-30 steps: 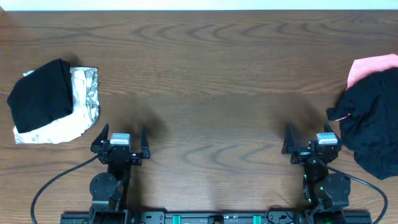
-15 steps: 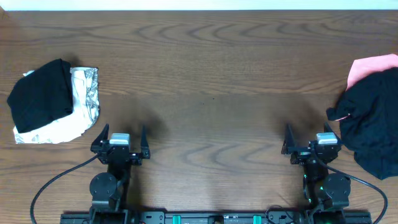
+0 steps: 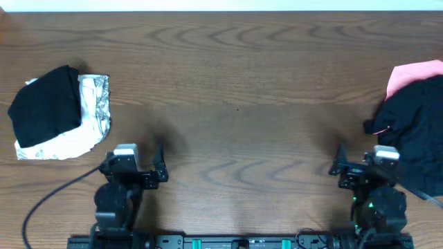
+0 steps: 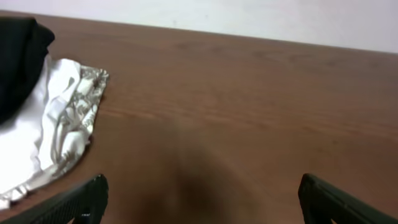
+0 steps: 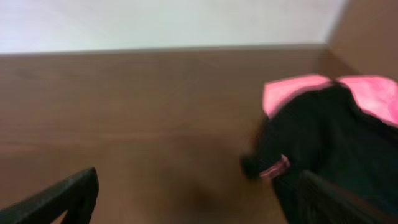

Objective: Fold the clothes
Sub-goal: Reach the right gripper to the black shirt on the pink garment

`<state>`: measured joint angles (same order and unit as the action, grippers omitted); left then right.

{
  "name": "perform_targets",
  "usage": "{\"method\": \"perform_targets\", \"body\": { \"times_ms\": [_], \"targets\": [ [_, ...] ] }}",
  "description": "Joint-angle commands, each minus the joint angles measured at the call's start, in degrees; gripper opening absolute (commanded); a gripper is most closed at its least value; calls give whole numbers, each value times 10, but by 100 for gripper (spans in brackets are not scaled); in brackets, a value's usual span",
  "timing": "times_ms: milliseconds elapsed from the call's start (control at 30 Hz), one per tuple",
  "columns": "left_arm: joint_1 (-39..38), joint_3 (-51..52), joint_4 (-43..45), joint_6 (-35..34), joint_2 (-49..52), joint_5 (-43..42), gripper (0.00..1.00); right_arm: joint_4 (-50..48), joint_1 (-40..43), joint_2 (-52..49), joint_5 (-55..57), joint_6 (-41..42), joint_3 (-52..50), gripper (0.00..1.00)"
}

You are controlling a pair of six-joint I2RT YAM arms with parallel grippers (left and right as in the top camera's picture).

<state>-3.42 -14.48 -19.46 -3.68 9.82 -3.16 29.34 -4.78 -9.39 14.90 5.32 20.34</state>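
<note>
At the left edge of the brown wooden surface point(image 3: 235, 83), a folded black T-shirt point(image 3: 43, 104) lies on top of a white-grey patterned garment point(image 3: 93, 121) and covers its left part. The patterned one sticks out on the right and along the near side. At the right edge, a crumpled black T-shirt point(image 3: 414, 142) sits in a loose heap, partly over a salmon-pink garment point(image 3: 410, 75) that shows at the heap's far side. Both run off the right side of the overhead view. A small pinkish bit point(image 5: 275, 168) shows at the heap's left tip; can't tell what it is. Left gripper point(image 4: 200, 193) hovers near the front edge, just right of the left pile and nearer the front. Its jaws are spread wide with nothing between them, clear of the cloth. Right gripper point(image 5: 198, 185) hovers near the front edge too, just left of the black heap, jaws released wide and holding nothing. From overhead its right side looks close to the heap; contact can't be told. The two arms sit well apart along the front edge. A black cable point(image 3: 45, 204) loops from the left arm over the front-left corner. Right wrist view is blurred.
</note>
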Motion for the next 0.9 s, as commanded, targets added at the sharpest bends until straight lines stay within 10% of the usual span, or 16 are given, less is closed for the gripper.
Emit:
{"method": "perform_targets", "body": {
  "times_ms": [0, 533, 867],
  "targets": [
    [2, -88, -34, -14, 63, -11, 98, 56, 4, -72, 55, 69, 72, 99],
    [2, -290, -206, -14, 315, -78, 98, 234, 43, -372, 19, 153, 295, 99],
    [2, -290, -208, -14, 315, -78, 98, 283, 262, -438, 41, 210, 295, 99]
  ]
}}
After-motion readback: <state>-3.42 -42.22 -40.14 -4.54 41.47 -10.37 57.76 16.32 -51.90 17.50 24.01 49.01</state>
